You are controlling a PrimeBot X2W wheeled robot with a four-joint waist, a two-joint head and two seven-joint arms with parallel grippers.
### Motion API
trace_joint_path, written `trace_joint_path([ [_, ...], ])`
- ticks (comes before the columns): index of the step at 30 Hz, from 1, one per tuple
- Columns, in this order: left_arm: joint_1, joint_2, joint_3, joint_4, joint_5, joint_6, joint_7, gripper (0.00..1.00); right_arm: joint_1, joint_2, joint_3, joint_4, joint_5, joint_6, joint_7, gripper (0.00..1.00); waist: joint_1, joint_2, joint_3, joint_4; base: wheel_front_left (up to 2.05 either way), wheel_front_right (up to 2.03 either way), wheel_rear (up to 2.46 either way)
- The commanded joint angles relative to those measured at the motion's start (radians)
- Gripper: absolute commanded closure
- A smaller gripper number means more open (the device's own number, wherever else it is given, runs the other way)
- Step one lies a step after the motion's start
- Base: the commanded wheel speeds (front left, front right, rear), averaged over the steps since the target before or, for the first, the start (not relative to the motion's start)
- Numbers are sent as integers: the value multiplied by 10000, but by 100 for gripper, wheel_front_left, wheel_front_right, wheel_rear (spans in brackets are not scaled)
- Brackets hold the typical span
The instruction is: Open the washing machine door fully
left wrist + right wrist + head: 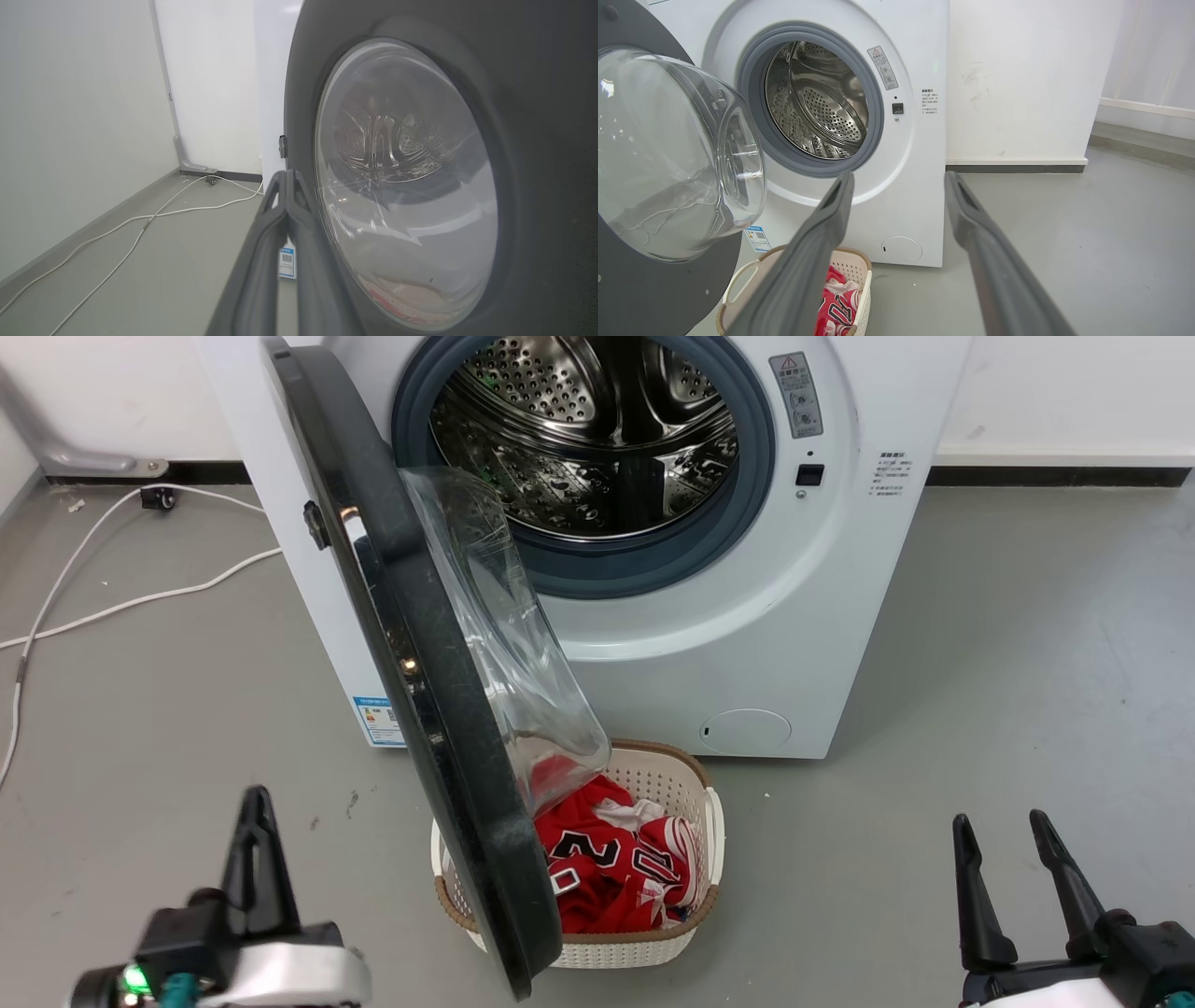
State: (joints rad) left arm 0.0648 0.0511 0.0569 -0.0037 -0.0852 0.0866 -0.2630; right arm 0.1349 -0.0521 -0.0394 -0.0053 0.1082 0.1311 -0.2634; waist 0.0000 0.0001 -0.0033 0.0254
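Observation:
The washing machine door [420, 700], round and glossy black with a bulging clear glass bowl [504, 644], stands swung out on its hinge at the left of the steel drum opening [583, 439], roughly edge-on to the head view. Its outer face [537, 140] fills the right of the left wrist view, and its inner bowl [668, 154] shows at the left of the right wrist view. My left gripper [254, 803] is shut and empty, low at the left, just outside the door's outer face. My right gripper [999, 826] stands open at the lower right, well clear of the door.
A white laundry basket [705, 821] with red clothing [616, 868] sits on the grey floor under the door's lower edge. White cables [112, 607] trail across the floor at the left. The white machine [747, 616] backs against the wall.

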Motion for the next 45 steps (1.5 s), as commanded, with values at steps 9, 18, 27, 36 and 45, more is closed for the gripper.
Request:
trace_joint_path([
  [9, -839, -12, 356, -2204, -241, -332, -27, 100, 95, 34, 73, -45, 37, -6, -18, 0, 0, -1, -15, 4, 0, 0, 0],
  [18, -1595, -10, -1264, -3889, 247, -842, -26, 100, 90, 33, 212, -17, 10, -6, -18, 0, 0, -1, -41, -19, 0, 0, 0],
  [27, -1961, -10, -3447, -4094, 603, -1365, -26, 100, 99, 34, 263, 28, 43, -6, -18, 0, 0, -1, -61, -18, 0, 0, 0],
  [36, -2294, -7, -5540, -3372, 398, -1686, -26, 100, -14, 33, 393, 98, 110, -5, -18, 0, 0, -1, -52, -28, 0, 0, 0],
  [45, -1883, -7, -6645, -2484, 258, -1748, -26, 100, -52, 33, 532, 172, 170, -5, -18, 0, 0, -1, -54, -51, 0, 0, 0],
])
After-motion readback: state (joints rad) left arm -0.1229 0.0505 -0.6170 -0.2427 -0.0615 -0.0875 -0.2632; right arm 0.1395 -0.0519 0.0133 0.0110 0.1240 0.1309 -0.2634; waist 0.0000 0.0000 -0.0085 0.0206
